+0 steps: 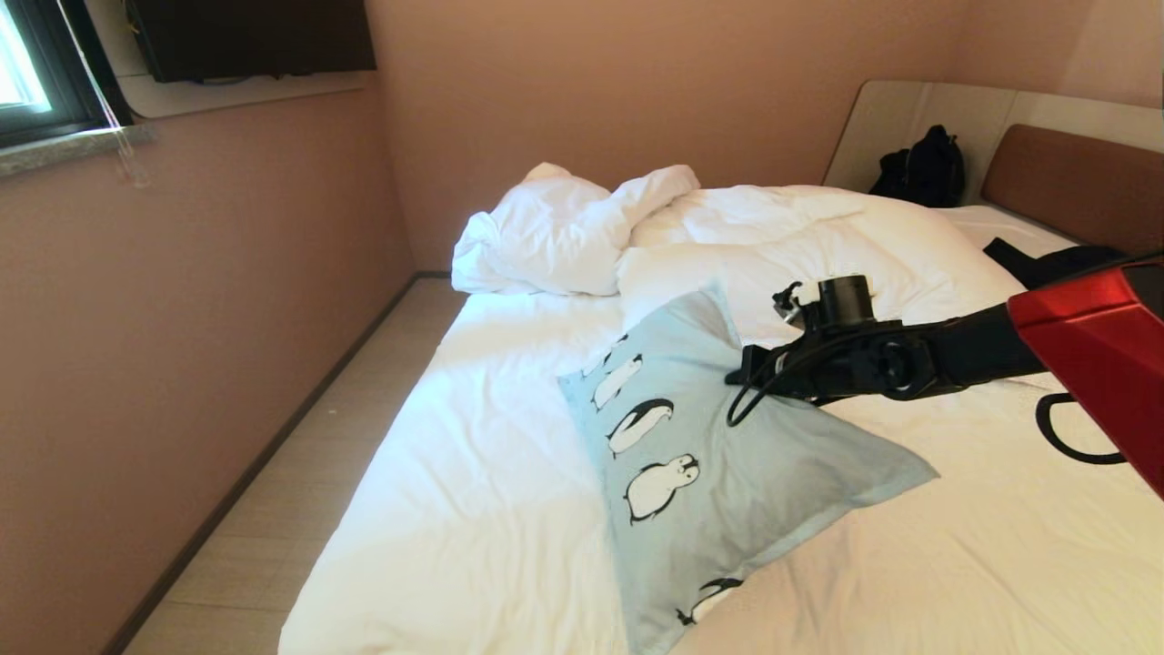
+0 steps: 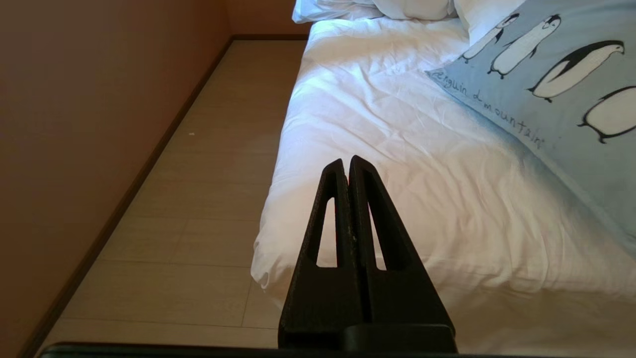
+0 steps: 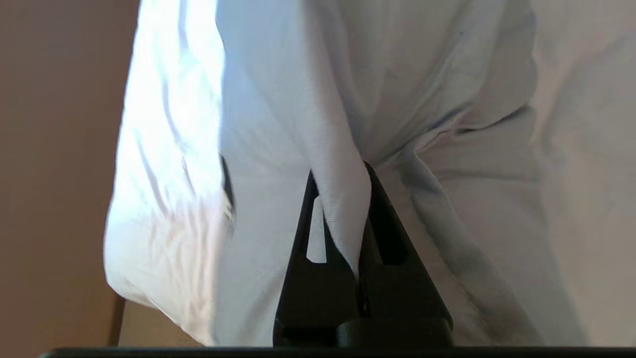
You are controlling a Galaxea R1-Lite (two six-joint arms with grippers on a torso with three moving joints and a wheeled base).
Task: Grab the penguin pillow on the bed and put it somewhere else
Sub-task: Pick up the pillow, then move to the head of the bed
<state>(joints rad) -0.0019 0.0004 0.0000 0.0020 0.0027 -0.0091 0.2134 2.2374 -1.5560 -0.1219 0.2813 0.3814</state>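
The penguin pillow (image 1: 709,473) is pale blue with a row of black-and-white penguins and lies across the near middle of the bed (image 1: 473,473). Its far side is pulled up into a tent. My right gripper (image 1: 741,368) reaches in from the right and is shut on a fold of the pillow's fabric (image 3: 298,124), pinched between the black fingers (image 3: 382,233). My left gripper (image 2: 347,161) is shut and empty. It hangs over the bed's near left corner (image 2: 397,149), apart from the pillow (image 2: 561,89).
A rumpled white duvet (image 1: 564,227) is heaped at the far side. A black backpack (image 1: 923,168) leans on the headboard (image 1: 1073,182), with dark clothing (image 1: 1046,259) below it. A strip of pale floor (image 1: 300,473) runs between the bed and the left wall.
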